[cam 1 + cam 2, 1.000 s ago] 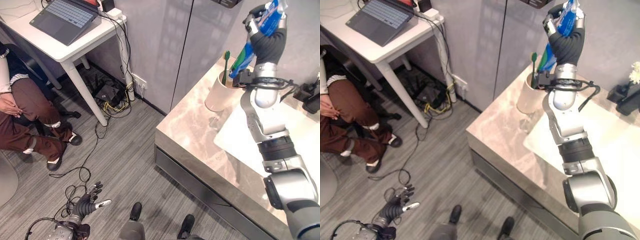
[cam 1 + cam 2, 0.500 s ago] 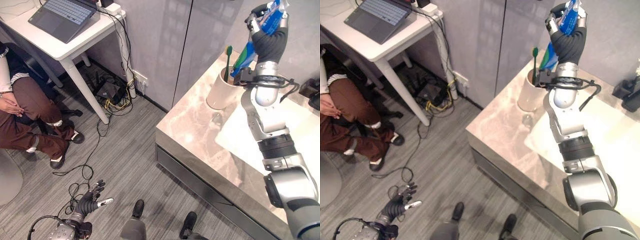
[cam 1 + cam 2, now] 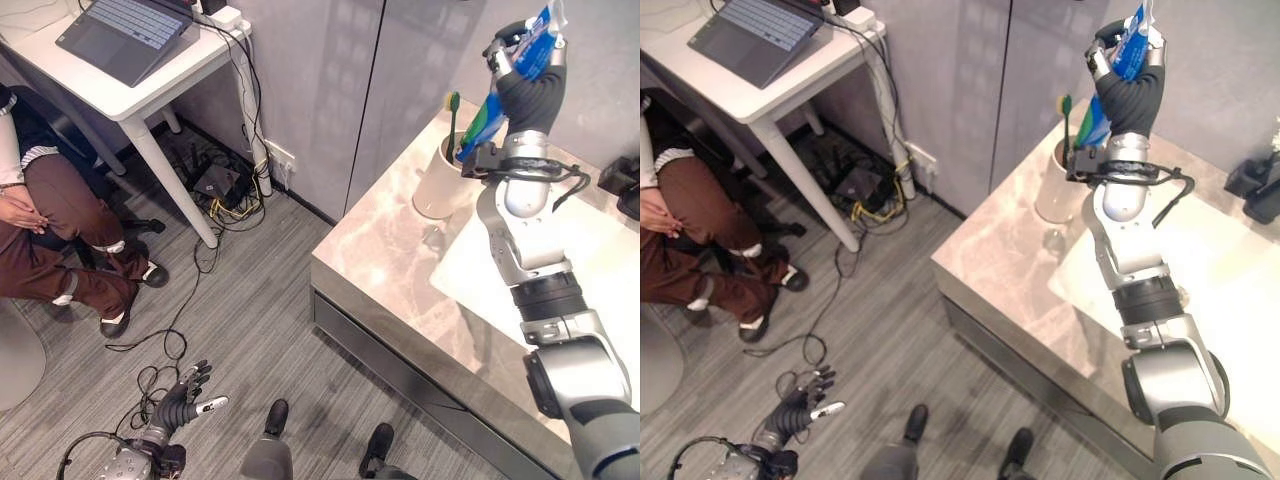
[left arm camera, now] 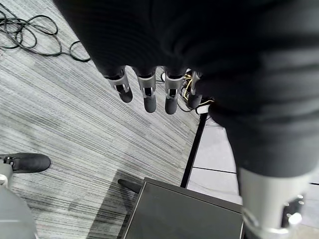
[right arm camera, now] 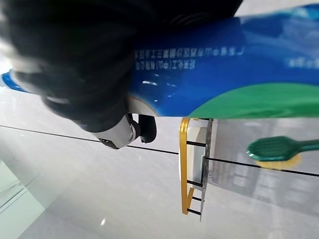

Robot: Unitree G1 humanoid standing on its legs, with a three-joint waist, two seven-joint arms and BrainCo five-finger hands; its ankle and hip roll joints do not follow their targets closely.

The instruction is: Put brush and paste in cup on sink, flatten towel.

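A marble-patterned surface [image 3: 400,250] with a white sink basin [image 3: 600,290] set into it fills the right side of the scene. At the far left corner of this surface stands a cream cup [image 3: 437,185]. A green toothbrush [image 3: 452,125] stands upright in the cup, its head poking above the rim.

The right robot hand [image 3: 525,75] is raised high above the cup, its fingers curled round a blue and green tube of toothpaste [image 3: 500,95]. The tube hangs at a slant, its green lower end pointing down just above the cup's far side, beside the toothbrush. In the right wrist view the tube [image 5: 224,79] crosses the frame under the hand's dark cover, with the toothbrush head [image 5: 279,147] past it.

The left robot hand [image 3: 185,405] hangs low at the near left, above the grey wood-grain floor [image 3: 250,330], its fingers straight and spread, holding nothing. The left wrist view shows those fingers [image 4: 147,94] extended over the floor.

At the far left stands a white desk [image 3: 140,90] with an open laptop [image 3: 125,30] on it and a tangle of cables [image 3: 220,190] beneath. A seated person [image 3: 50,230] in brown trousers is at the left edge.
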